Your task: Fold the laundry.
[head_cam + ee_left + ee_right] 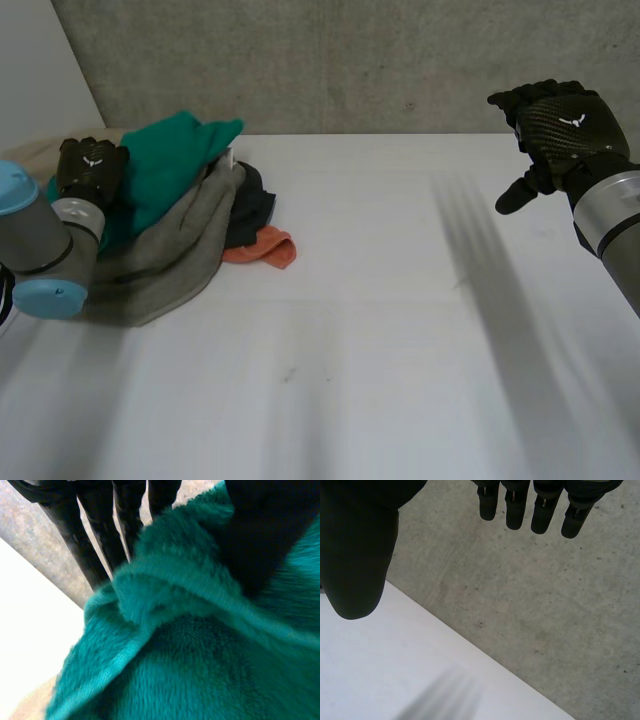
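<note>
A heap of laundry lies at the table's far left: a teal fleece cloth on top, a grey garment under it, a dark garment and a small orange cloth at the heap's right side. My left hand is moving at the heap's left side. In its wrist view a fold of the teal fleece cloth sits between the fingers and the thumb, and the fingertips are hidden behind it. My right hand hangs high at the far right, open and empty, fingers spread.
The white table stretches bare from the heap to the right edge. A grey concrete wall stands close behind the table. A beige cloth peeks out behind the left arm.
</note>
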Tool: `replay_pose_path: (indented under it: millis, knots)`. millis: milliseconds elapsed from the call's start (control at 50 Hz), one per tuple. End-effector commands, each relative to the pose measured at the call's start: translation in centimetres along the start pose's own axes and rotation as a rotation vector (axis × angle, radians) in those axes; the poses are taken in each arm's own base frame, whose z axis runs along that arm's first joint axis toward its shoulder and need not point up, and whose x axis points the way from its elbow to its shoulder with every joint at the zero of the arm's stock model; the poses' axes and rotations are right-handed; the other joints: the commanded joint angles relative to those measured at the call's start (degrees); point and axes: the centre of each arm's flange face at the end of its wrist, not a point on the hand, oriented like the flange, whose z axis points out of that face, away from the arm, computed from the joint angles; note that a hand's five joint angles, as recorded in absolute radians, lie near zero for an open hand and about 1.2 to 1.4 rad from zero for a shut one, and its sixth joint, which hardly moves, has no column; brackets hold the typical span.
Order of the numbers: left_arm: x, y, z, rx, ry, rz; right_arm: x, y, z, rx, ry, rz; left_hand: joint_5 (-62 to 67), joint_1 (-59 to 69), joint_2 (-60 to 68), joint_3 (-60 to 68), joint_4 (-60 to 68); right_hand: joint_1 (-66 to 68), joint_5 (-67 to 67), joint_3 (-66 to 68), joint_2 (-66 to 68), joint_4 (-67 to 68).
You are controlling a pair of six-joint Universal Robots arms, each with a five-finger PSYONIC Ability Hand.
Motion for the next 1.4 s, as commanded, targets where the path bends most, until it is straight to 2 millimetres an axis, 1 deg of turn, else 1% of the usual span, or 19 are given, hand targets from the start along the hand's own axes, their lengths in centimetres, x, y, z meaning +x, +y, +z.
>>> replay_pose_path:
  millis: [20, 80, 220, 240, 320, 380, 400, 460, 540, 620, 720, 760, 780, 880, 920, 1080, 1140, 1200, 1400]
  knots:
    - [0.6, -1.7, 0.1, 0.055, 0.036, -0.018, 0.0, 0.0, 0.1, 0.003, 0.001, -0.002, 29.47, 31.94, 27.02, 28.32, 27.96, -3.24, -2.81, -2.12, -2.22, -1.94]
    - [0.8, -2.6, -0.2, 0.068, 0.046, -0.056, 0.2, -0.3, 0.2, 0.01, 0.008, -0.01, 29.47, 31.94, 27.02, 28.32, 27.96, -3.24, -2.81, -2.12, -2.22, -1.94]
    - [0.4, -15.3, -4.6, 0.322, 0.162, -0.43, 1.0, -1.6, 0.3, 0.05, 0.034, -0.045, 29.47, 31.94, 27.02, 28.32, 27.96, -3.24, -2.81, -2.12, -2.22, -1.94]
    - [1.1, -17.9, -6.1, 0.373, 0.232, -0.514, 1.1, -1.9, 0.2, 0.06, 0.037, -0.046, 29.47, 31.94, 27.02, 28.32, 27.96, -3.24, -2.81, -2.12, -2.22, -1.94]
    - [2.7, -23.3, -10.3, 0.472, 0.4, -0.646, 1.3, -2.5, 0.1, 0.078, 0.042, -0.048, 29.47, 31.94, 27.02, 28.32, 27.96, -3.24, -2.81, -2.12, -2.22, -1.94]
    - [4.8, -24.7, -12.1, 0.488, 0.479, -0.675, 1.2, -2.5, 0.0, 0.072, 0.039, -0.048, 29.47, 31.94, 27.02, 28.32, 27.96, -3.24, -2.81, -2.12, -2.22, -1.94]
    - [6.9, -24.9, -13.2, 0.475, 0.536, -0.684, 1.2, -2.5, 0.0, 0.071, 0.04, -0.048, 29.47, 31.94, 27.02, 28.32, 27.96, -3.24, -2.81, -2.12, -2.22, -1.94]
    - [10.7, -24.5, -14.7, 0.434, 0.63, -0.687, 1.1, -2.4, 0.0, 0.065, 0.035, -0.047, 29.47, 31.94, 27.02, 28.32, 27.96, -3.24, -2.81, -2.12, -2.22, -1.94]
    - [16.2, -20.9, -15.5, 0.305, 0.699, -0.612, 1.0, -1.9, 0.0, 0.041, 0.027, -0.045, 29.47, 31.94, 27.02, 28.32, 27.96, -3.24, -2.81, -2.12, -2.22, -1.94]
    - [19.3, -17.6, -16.1, 0.197, 0.701, -0.524, 0.8, -1.6, 0.0, 0.028, 0.019, -0.044, 29.47, 31.94, 27.02, 28.32, 27.96, -3.24, -2.81, -2.12, -2.22, -1.94]
    - [22.5, -16.5, -19.0, 0.15, 0.796, -0.5, 0.4, 0.4, 0.8, -0.028, 0.003, -0.059, 29.47, 31.94, 27.02, 28.32, 27.96, -3.24, -2.81, -2.12, -2.22, -1.94]
    - [22.7, -16.3, -19.2, 0.146, 0.805, -0.498, 0.2, 1.5, 1.2, -0.061, -0.003, -0.073, -5.31, -2.84, -7.76, -6.46, -6.82, -3.24, -2.81, -2.12, -2.22, -1.94]
    - [22.3, -16.5, -19.2, 0.149, 0.787, -0.497, 0.1, 1.9, 1.3, -0.07, -0.006, -0.078, -39.47, -37.0, -41.92, -40.62, -40.98, -3.24, -2.81, -2.12, -2.22, -1.94]
    - [21.1, -18.1, -18.9, 0.196, 0.761, -0.5, -0.4, 3.1, 1.5, -0.11, -0.022, -0.114, -38.97, -36.5, -41.42, -40.12, -40.48, -3.24, -2.81, -2.12, -2.22, -1.94]
    - [19.2, -18.3, -17.2, 0.203, 0.7, -0.504, -0.4, 3.2, 1.4, -0.114, -0.024, -0.125, -38.8, -36.34, -41.26, -39.96, -40.32, -3.24, -2.81, -2.12, -2.22, -1.94]
    - [12.0, -16.7, -11.8, 0.186, 0.487, -0.447, -1.3, 4.0, 0.3, -0.194, -0.093, -0.146, -38.13, -35.66, -40.58, -39.28, -39.64, -3.24, -2.81, -2.12, -2.22, -1.94]
    - [10.2, -15.2, -9.9, 0.17, 0.426, -0.383, -3.2, 4.2, -0.7, -0.203, -0.187, -0.169, -38.13, -35.66, -40.58, -39.28, -39.64, -3.24, -2.81, -2.12, -2.22, -1.94]
    - [9.9, -14.1, -8.9, 0.167, 0.4, -0.316, -5.6, 4.5, -1.7, -0.189, -0.291, -0.195, -38.13, -35.66, -40.58, -39.28, -39.64, -3.24, -2.81, -2.12, -2.22, -1.94]
    - [13.2, -5.6, -5.1, 0.07, 0.404, 0.057, -9.7, 8.9, -1.3, -0.149, -0.383, -0.201, -39.47, -37.0, -41.93, -40.63, -40.99, -3.24, -2.81, -2.12, -2.22, -1.94]
